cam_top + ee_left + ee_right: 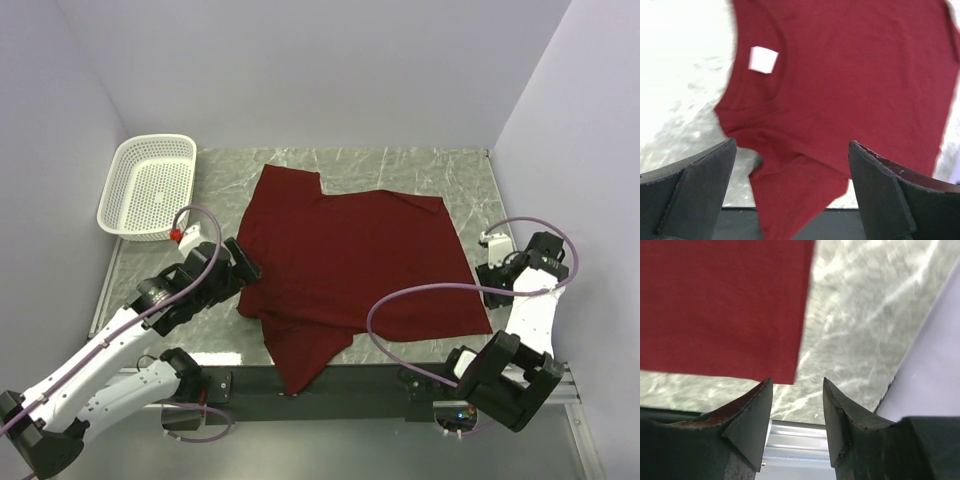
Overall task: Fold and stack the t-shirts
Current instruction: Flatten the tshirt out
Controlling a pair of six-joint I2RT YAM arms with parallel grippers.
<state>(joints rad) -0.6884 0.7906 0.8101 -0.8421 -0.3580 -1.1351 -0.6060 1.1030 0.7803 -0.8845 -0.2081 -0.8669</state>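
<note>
At the near edge, one sleeve of the single maroon t-shirt hangs off the marble table over the dark rail between the two arm bases.

The left gripper has its jaws spread wide with nothing between them. It sits at the shirt's left side, by the collar. No finger touches the cloth, though the wrist view is blurred and the table looks washed out to white.

The right gripper has its jaws apart by a narrower gap and also holds nothing. It is over bare marble just beside the shirt's near right hem corner. In the overhead view its fingertips are hard to pick out against the arm.

The shirt lies spread flat across the middle of the table, collar to the left and hem to the right. Its small white neck label shows only in the left wrist view, and its second sleeve points to the far side.

One white perforated basket stands at the far left corner, apart from the shirt.
</note>
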